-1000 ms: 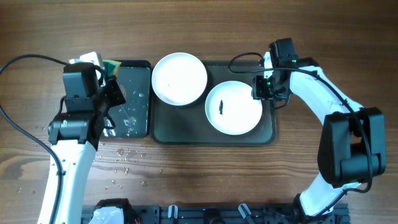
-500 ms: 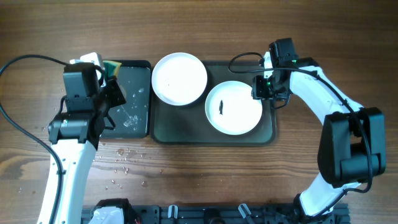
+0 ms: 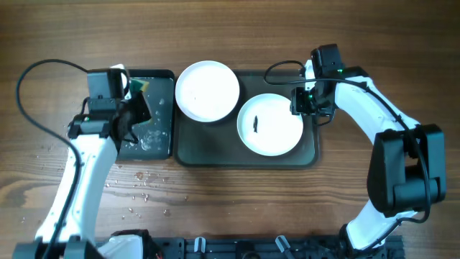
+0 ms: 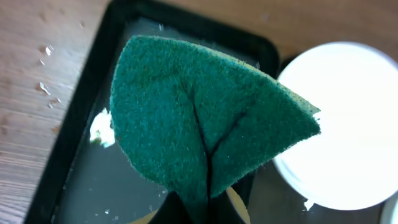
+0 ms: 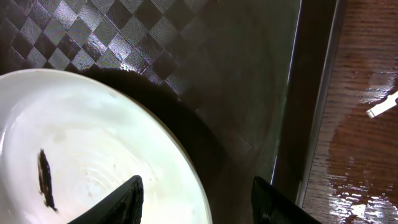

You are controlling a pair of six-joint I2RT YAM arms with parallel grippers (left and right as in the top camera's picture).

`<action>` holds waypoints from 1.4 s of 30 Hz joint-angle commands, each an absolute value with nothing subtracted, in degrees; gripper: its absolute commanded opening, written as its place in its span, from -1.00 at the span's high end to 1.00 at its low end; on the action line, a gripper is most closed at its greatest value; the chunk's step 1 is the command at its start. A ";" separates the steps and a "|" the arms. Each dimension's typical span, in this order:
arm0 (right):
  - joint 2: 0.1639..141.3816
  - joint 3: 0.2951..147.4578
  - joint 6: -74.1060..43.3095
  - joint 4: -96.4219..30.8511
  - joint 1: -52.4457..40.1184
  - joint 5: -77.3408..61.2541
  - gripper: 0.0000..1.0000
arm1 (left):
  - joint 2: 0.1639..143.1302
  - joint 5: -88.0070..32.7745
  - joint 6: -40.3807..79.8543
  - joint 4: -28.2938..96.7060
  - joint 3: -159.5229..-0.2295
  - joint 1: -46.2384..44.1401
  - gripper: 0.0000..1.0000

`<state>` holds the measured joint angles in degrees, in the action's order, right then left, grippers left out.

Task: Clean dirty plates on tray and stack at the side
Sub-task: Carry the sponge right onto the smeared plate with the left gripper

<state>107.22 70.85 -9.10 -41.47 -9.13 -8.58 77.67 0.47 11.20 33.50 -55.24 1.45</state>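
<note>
Two white plates show. One looks clean and overlaps the top left corner of the dark tray. The other lies in the tray with a dark smear. My left gripper is shut on a green sponge, held over the small black tray, with the clean-looking plate just to its right. My right gripper is open at the smeared plate's right edge. In the right wrist view the plate's rim lies between the fingers. A third plate is not in view.
The small black tray holds water and bits of foam. Water drops lie on the wooden table in front of it. A wet patch lies on the wood to the right of the big tray.
My left arm has swung down and to the right, carrying the sponge a little closer to the clean-looking plate. The right arm and both plates have not moved.
</note>
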 commanded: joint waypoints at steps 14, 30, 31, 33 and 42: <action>106.39 71.24 -9.15 -41.36 -9.04 -9.06 -0.14 | 88.66 -0.62 12.88 33.15 -56.21 1.72 0.92; 106.39 71.24 -9.15 -43.09 -9.04 -9.06 -0.15 | 85.14 -5.30 15.90 38.35 -65.78 1.72 0.92; 106.39 71.24 -9.15 -43.09 -9.04 -9.06 -0.15 | 85.32 -5.30 15.90 40.93 -68.01 1.72 0.92; 106.39 71.24 -9.15 -43.11 -9.04 -9.08 -0.16 | 85.95 -5.26 15.88 46.30 -72.71 1.72 0.92; 106.39 71.22 -9.15 -45.25 -9.04 -9.06 -0.16 | 87.79 -6.61 17.93 55.55 -83.55 -3.66 0.92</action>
<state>107.22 70.85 -9.10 -43.83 -9.13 -8.58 87.42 -4.56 15.57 55.31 -82.15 0.05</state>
